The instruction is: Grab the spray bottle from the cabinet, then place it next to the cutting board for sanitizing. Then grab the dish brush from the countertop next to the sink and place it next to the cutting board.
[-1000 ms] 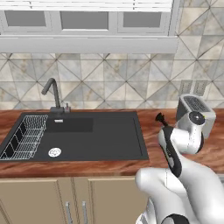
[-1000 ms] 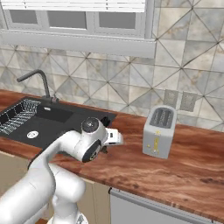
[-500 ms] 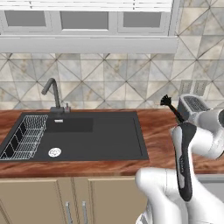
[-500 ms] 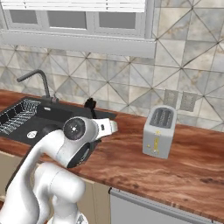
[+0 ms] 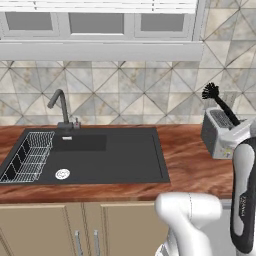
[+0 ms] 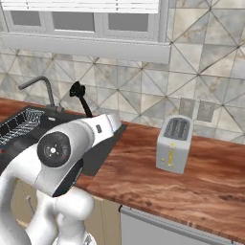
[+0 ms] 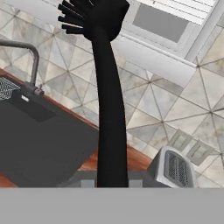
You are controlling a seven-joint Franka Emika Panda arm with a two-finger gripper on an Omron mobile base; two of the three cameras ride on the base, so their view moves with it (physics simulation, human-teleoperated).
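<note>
Clearly the end effector [image 7: 112, 183] is pinching the dish brush [image 7: 108, 96] low on its handle, lifted in the air above the table [image 5: 190, 167], bristle head up toward twelve o'clock. From the left base view the brush stands over the toaster [image 5: 222, 132], at about three o'clock from the sink [image 5: 100, 155]. It looks light, stiff and slim, so a grip nearer mid-handle would likely limit swinging; the smooth handle may slip.
</note>
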